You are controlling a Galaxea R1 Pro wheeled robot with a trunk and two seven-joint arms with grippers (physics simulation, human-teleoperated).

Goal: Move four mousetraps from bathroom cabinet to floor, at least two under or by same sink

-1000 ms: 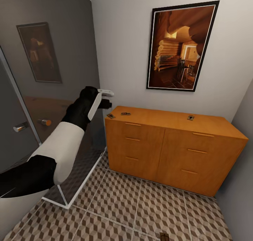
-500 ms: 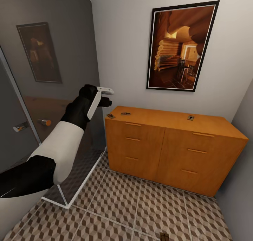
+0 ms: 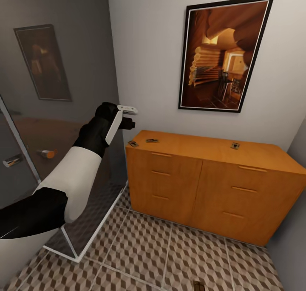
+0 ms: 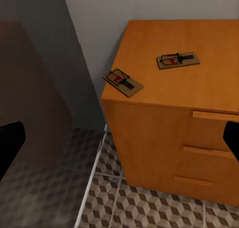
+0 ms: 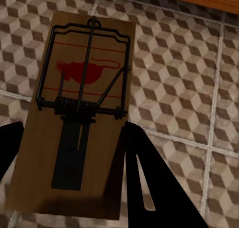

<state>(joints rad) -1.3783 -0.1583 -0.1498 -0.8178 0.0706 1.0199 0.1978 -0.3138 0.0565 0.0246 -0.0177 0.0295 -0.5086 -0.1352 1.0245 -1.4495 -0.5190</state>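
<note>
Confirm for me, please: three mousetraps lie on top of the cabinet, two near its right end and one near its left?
Nearly: the sides are reversed. The head view shows two mousetraps near the left end of the cabinet and one near its right end.

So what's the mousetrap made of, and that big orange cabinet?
The mousetrap looks like a flat brown wooden board with thin dark metal wire bars and a coiled spring. The cabinet looks like smooth orange-brown wood, though no clear grain shows.
</note>
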